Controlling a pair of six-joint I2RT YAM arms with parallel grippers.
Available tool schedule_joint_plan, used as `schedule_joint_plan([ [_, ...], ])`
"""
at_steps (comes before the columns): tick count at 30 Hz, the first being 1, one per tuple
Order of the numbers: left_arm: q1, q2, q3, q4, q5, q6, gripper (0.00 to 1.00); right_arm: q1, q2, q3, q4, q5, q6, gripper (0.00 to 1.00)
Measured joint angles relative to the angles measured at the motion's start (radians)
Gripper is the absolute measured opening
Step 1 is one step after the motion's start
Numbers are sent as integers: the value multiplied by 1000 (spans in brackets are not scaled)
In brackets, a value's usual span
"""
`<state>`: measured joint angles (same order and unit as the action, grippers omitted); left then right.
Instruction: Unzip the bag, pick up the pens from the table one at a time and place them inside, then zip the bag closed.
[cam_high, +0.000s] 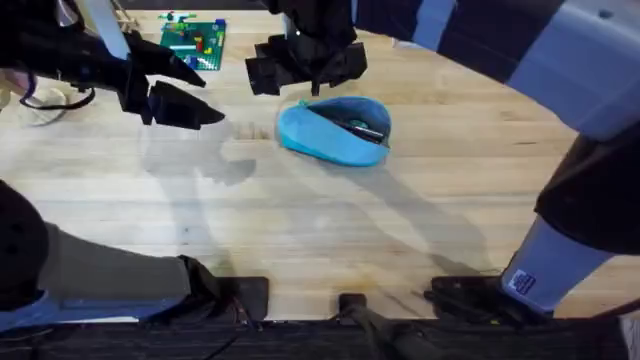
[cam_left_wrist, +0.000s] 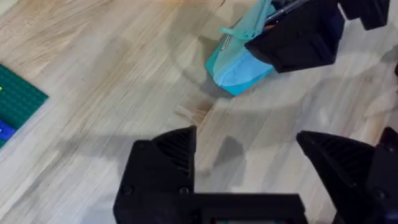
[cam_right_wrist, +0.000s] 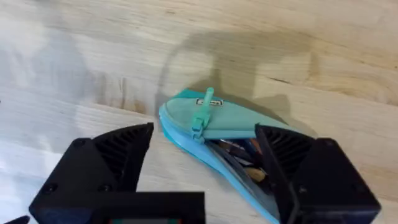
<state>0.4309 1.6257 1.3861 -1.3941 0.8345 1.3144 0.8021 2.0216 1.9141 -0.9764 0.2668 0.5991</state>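
Pens (cam_right_wrist: 239, 151) half-hidden inside bag (cam_right_wrist: 186, 115)

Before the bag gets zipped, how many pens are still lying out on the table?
0. The table shows no loose pens; dark pens sit inside the open blue bag, though how many is unclear.

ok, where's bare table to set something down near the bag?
Widest bare table: in front of the bag, toward the arm bases. Also open to the bag's right. Crowded: the right gripper hangs right behind the bag, the left gripper to its left, the green plate far behind.
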Motion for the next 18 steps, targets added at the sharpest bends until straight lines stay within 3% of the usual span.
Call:
schedule_joint_plan([
  [18,0,0,0,0,0,0,995,-2,69,0,10,2,15,992],
])
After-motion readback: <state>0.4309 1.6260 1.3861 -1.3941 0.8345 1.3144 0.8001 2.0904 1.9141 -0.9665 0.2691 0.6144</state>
